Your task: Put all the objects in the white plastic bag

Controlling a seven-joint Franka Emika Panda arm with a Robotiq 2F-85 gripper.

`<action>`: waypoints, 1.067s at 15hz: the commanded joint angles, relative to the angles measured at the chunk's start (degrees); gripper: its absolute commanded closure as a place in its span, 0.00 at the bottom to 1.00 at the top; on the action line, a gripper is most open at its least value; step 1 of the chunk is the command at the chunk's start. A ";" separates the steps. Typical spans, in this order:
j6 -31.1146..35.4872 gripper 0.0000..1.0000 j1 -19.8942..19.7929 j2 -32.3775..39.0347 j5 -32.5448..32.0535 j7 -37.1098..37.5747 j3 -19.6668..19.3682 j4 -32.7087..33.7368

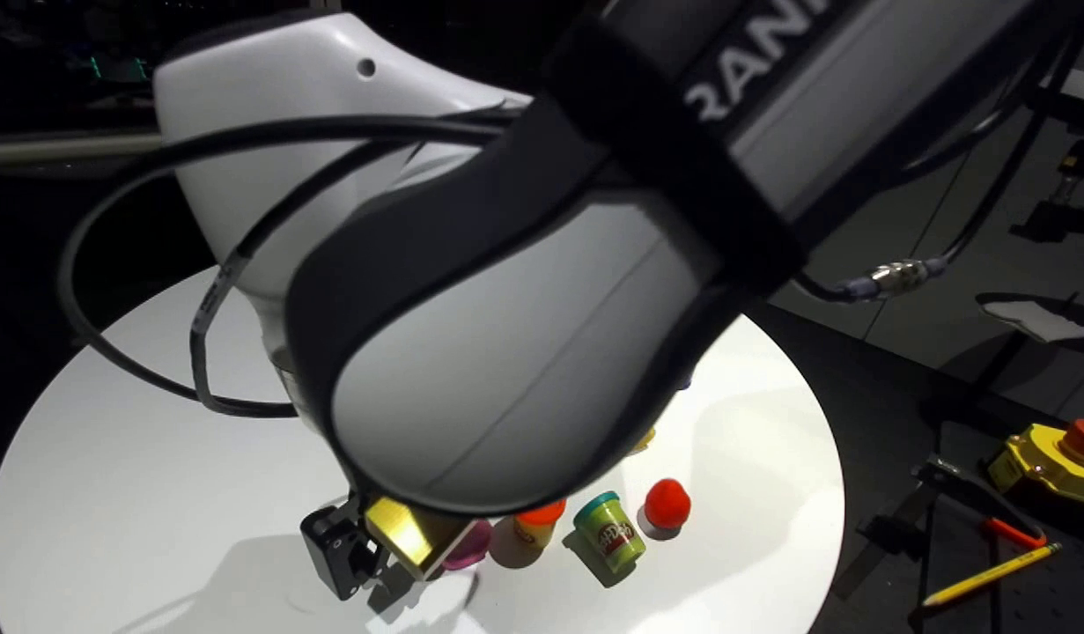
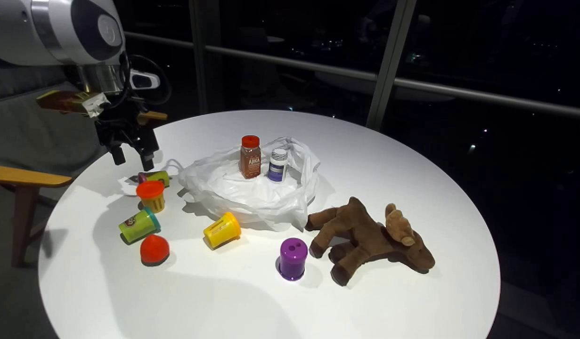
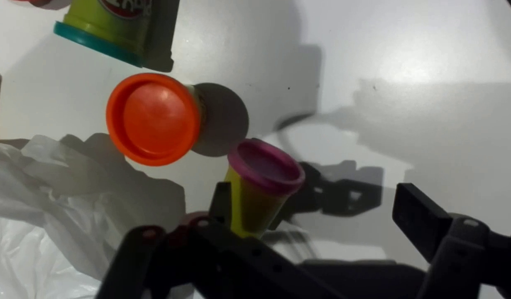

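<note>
The tool hangs with its jaws spread wide, holding nothing, above the magenta-lidded tub, which looks tipped over near the white plastic bag (the red-capped AJIKA jar and a white bottle already stand inside). The tub sits off to one side between the jaws in the wrist view, so the tool would do well to centre on it, close squarely across its body, and rise clear of the bag before crossing.

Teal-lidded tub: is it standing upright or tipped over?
Tipped over: in an exterior view, the teal-lidded tub lies on its side on the table.
</note>
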 commanded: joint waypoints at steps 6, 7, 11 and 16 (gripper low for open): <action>-4.41 0.00 1.67 6.40 -1.88 3.81 -3.83 8.26; -5.48 0.06 1.62 6.46 -1.83 4.19 -4.02 8.43; -9.04 0.49 1.10 6.52 -1.84 5.96 -4.56 9.25; -12.34 0.83 0.05 6.57 -1.84 6.24 -4.44 10.05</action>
